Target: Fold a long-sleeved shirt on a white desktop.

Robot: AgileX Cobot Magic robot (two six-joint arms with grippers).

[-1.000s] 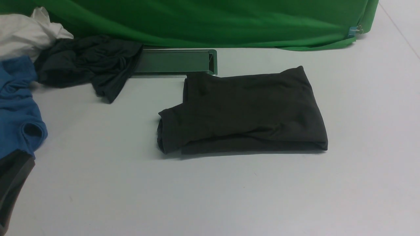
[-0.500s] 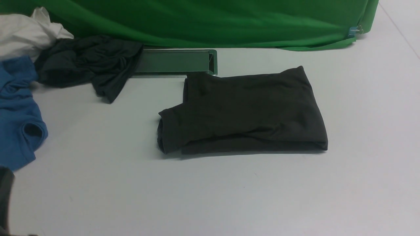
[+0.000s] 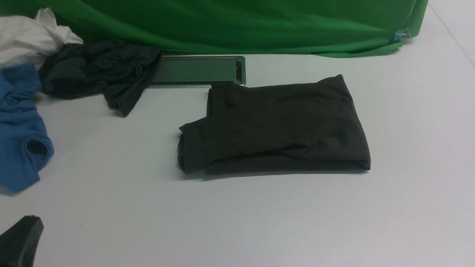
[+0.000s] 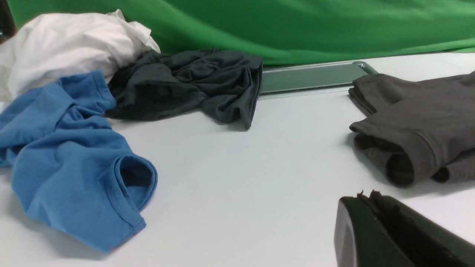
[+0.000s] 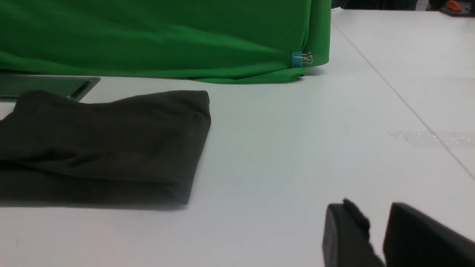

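Only the left tool [image 3: 20, 241] has shifted since the earlier frames, drawing back to the near left corner of the front view, shut and empty, while the dark brownish-black knit long-sleeved shirt [image 3: 274, 126] lies unmoved as a compact folded rectangle mid-counter. Folding looks essentially done, one cuff poking out at its left end; the right tool [image 5: 374, 237] hovers apart, narrowly parted, holding nothing. Around it spreads the smooth white counter [image 3: 237, 222], a crumpled grey-green garment [image 3: 100, 74], blue garment [image 3: 20, 129] and white cloth [image 3: 29, 37] heaped far left, a green cloth backdrop [image 3: 237, 22] behind.
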